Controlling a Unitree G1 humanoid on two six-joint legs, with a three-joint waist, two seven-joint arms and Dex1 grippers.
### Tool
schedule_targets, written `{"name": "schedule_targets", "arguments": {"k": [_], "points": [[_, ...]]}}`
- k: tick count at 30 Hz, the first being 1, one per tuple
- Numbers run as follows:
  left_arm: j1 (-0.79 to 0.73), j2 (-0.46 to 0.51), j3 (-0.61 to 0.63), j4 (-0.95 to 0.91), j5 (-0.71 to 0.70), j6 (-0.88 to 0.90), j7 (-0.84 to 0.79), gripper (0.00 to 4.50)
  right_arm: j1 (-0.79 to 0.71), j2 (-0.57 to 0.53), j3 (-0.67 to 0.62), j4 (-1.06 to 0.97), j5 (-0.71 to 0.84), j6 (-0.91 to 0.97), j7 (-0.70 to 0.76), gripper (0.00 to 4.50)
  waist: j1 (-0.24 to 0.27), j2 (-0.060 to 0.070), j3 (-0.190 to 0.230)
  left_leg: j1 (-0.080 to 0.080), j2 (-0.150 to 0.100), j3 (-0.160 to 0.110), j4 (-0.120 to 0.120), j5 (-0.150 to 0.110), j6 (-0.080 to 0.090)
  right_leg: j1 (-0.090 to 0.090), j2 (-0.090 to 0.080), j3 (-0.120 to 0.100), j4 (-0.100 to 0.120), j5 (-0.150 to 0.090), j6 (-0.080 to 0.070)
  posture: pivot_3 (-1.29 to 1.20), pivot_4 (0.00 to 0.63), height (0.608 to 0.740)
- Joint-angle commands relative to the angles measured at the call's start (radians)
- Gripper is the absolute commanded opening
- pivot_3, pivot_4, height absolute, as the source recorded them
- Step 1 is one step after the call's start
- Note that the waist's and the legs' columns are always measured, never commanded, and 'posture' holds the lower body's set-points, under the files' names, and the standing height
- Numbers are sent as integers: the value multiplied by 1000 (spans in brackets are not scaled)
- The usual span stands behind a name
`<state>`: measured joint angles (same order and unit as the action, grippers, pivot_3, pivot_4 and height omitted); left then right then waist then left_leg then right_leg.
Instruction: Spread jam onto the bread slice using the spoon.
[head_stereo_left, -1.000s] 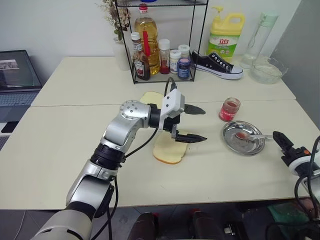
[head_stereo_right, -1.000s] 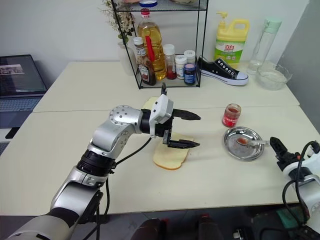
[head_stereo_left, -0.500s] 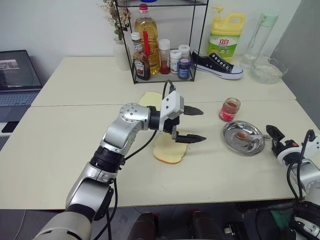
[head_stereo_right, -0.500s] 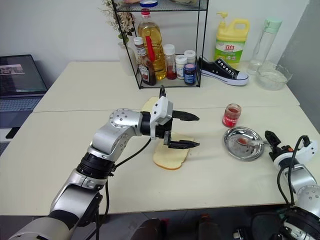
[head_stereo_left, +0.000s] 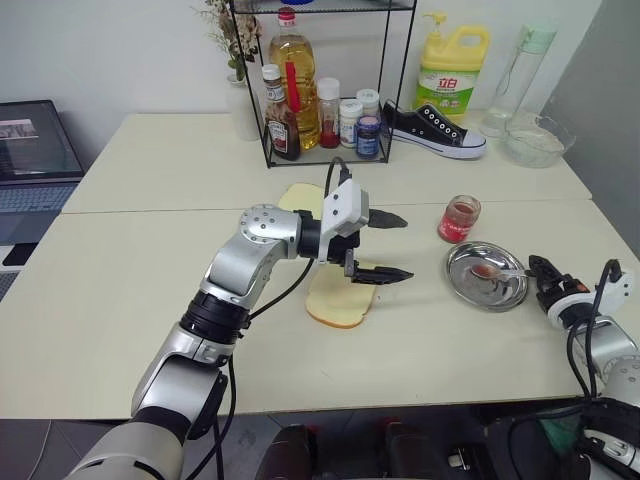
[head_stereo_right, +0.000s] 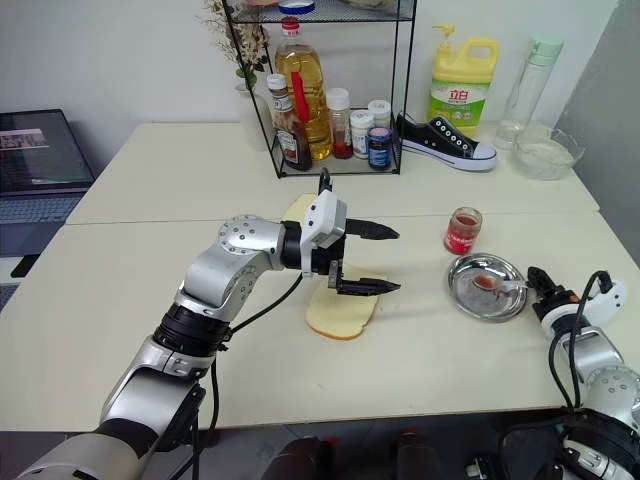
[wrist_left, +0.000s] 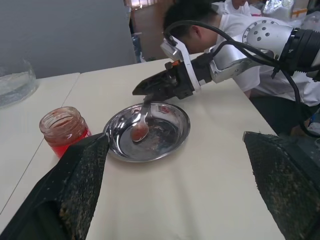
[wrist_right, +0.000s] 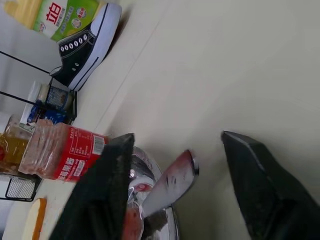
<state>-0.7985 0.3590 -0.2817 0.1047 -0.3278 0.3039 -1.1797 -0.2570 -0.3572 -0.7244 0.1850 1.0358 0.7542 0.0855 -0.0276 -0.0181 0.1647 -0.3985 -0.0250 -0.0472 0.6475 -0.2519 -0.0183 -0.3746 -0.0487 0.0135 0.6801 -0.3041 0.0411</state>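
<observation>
The spoon (head_stereo_left: 500, 272) lies in a round steel plate (head_stereo_left: 455, 262) at the right, its bowl holding a dab of red jam (wrist_left: 139, 134). Its handle (wrist_right: 167, 185) sticks out over the plate's right rim. My right gripper (head_stereo_left: 537, 264) is low at that rim, open, with one finger on each side of the handle and a gap on both sides. The bread slice (head_stereo_left: 335, 300) lies flat mid-table. My left gripper (head_stereo_left: 405, 248) hovers well above the slice's right part, pointing right, open and empty.
A jar of red jam (head_stereo_left: 459, 218) stands just behind the plate. A second slice (head_stereo_left: 300, 195) lies behind the left arm. A wire rack of bottles (head_stereo_left: 320, 100), a shoe, a detergent jug and a glass bowl line the back. A person (wrist_left: 200, 20) sits beyond the right arm.
My right gripper has come forward and slightly down to the plate's rim, and its fingers now straddle the spoon handle. The left gripper has held still.
</observation>
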Motion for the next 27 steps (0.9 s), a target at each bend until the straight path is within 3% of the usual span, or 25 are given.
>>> {"name": "schedule_targets", "arguments": {"k": [1,4,5,14,21,27], "points": [[-26,1,18,-30,0,0,3,4500,9,7,-3,-47,22,1,0,1311,0,0,0,0,0,0,0,0,0,0,0,0,0,0,0,0,150,740],[-30,-1,19,-22,3,-6,4,4500,11,15,0,-60,25,-1,-12,195,0,0,0,0,0,0,0,0,0,0,0,0,0,0,0,0,150,740],[-33,-2,20,-18,4,-8,4,4500,8,14,0,-57,27,-3,-13,28,0,0,0,0,0,0,0,0,0,1,0,0,0,0,0,0,150,740],[-42,0,34,10,8,-24,10,4500,-22,-22,-16,-106,96,12,-31,28,1,0,-1,0,0,0,0,0,0,1,0,0,0,0,0,0,150,740],[-47,26,65,66,28,-48,20,4500,-103,-174,-23,-220,217,102,-55,28,0,3,1,-1,0,0,0,0,0,-1,0,0,0,0,0,0,150,740],[-98,-9,79,181,63,-115,59,4500,-236,-265,69,-191,145,89,-32,28,1,3,1,-1,0,0,0,0,0,-1,0,0,-1,0,0,0,150,740]]}}
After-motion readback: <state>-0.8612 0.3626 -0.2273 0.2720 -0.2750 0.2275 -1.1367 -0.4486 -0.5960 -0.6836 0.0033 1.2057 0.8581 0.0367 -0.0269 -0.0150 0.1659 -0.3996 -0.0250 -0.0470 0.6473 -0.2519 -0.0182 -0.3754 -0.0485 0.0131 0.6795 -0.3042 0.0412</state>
